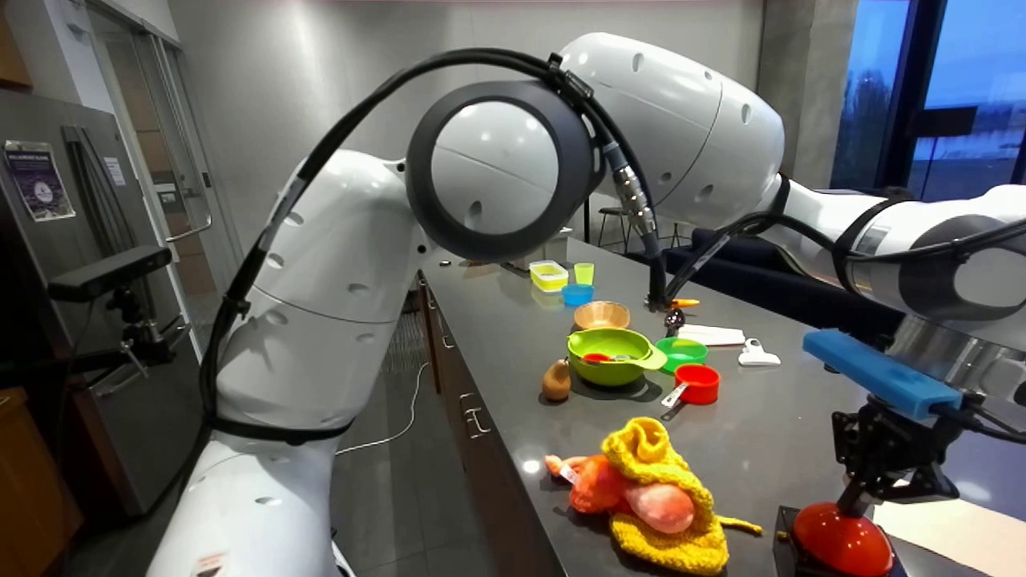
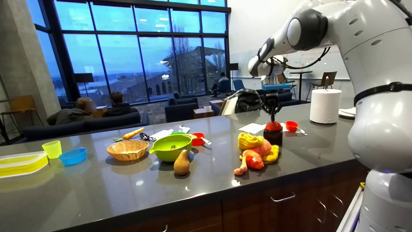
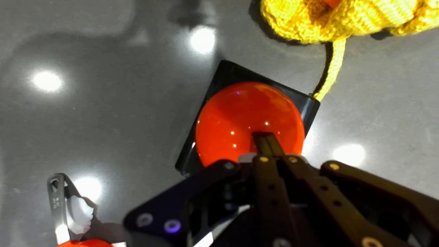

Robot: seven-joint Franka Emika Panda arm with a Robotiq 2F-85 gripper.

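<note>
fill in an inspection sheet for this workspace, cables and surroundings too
Surface: grey countertop, glossy, with bright reflections.
Job's things: red dome on a black base.
Clutter: orange toy touching a yellow knitted item, pear, green bowl, basket, red measuring cups.
Gripper: shut, holding nothing, at the dome's top; contact likely.
Cables: black cable strapped along the arm; white cable on the floor.
Surroundings: tall windows and seated people beyond the countertop.

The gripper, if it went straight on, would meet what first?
The red dome, right below the shut gripper, which seems to touch it, though exact depth is unclear.
</note>
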